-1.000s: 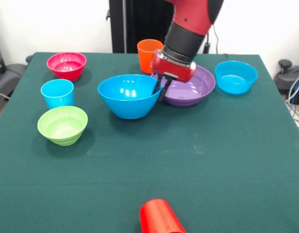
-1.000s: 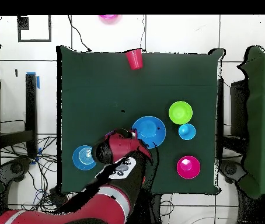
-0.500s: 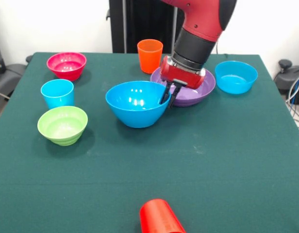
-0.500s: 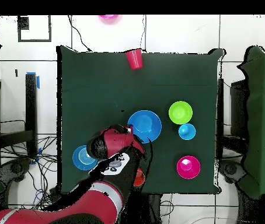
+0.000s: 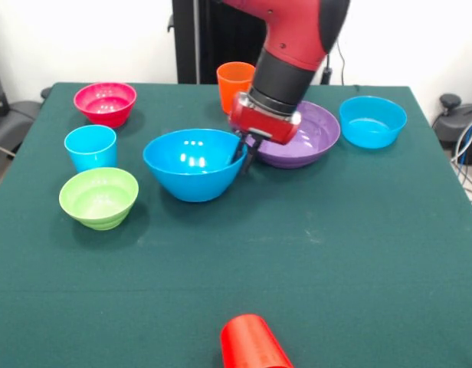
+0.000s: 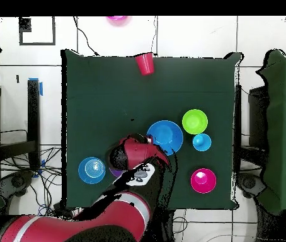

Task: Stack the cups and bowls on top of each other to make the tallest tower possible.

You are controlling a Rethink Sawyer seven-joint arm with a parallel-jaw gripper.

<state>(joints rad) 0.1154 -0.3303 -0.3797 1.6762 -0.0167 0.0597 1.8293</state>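
My gripper (image 5: 243,154) is shut on the right rim of the large blue bowl (image 5: 191,165), one finger inside and one outside. The purple bowl (image 5: 311,136) lies just behind and to the right, partly hidden by my arm. An orange cup (image 5: 234,83) stands behind my wrist. At the left are a crimson bowl (image 5: 106,102), a light blue cup (image 5: 90,147) and a lime green bowl (image 5: 99,197). A smaller blue bowl (image 5: 372,120) sits at the far right. On its side at the near edge lies a red cup (image 5: 253,343). Nothing is stacked.
In the overhead view my arm (image 6: 130,189) covers the purple bowl and the orange cup. The large blue bowl (image 6: 165,137) nearly touches the green bowl (image 6: 194,120). A pink object (image 6: 116,19) lies on the floor beyond the green table (image 6: 101,94).
The gripper, still holding the large blue bowl, first moved right toward the purple bowl, then swung back left in the front view, carrying the bowl with it. Other pieces stayed put.
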